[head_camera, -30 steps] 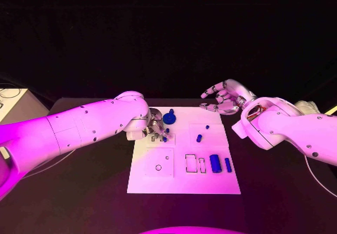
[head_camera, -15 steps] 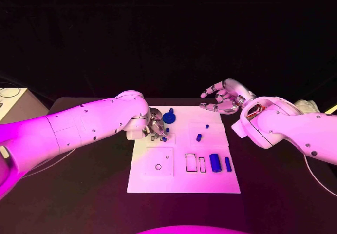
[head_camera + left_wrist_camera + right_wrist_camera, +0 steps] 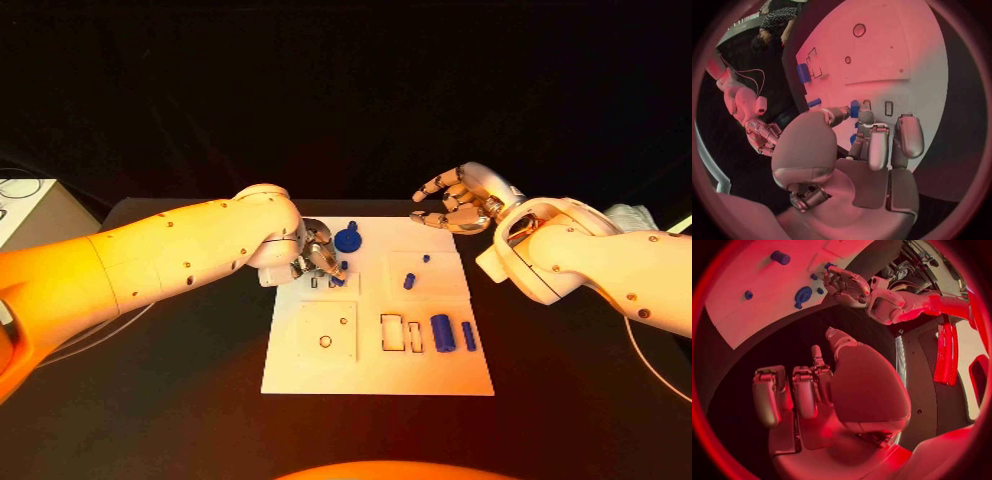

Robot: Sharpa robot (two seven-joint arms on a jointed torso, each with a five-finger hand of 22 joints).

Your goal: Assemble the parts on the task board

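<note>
The white task board [image 3: 375, 345] lies in the middle of the black table. My left hand [image 3: 317, 256] is low over its far left corner, thumb and a finger pinching a small blue part [image 3: 855, 107] at a slot; a second small piece [image 3: 853, 139] lies under the fingers. A round blue part [image 3: 348, 240] stands just beyond the fingertips. Two small blue parts [image 3: 410, 282] sit mid-board, and two longer ones [image 3: 443, 333] lie at the right edge. My right hand [image 3: 459, 200] hovers past the far right corner, fingers apart and empty [image 3: 811, 390].
Outlined slots [image 3: 392, 334] and a small round hole [image 3: 325, 343] mark the board's near half. A pale box [image 3: 26, 215] stands at the table's left edge. Bare black table surrounds the board.
The left hand has edged slightly toward the board's far side while staying at the small blue part. The right hand has not moved.
</note>
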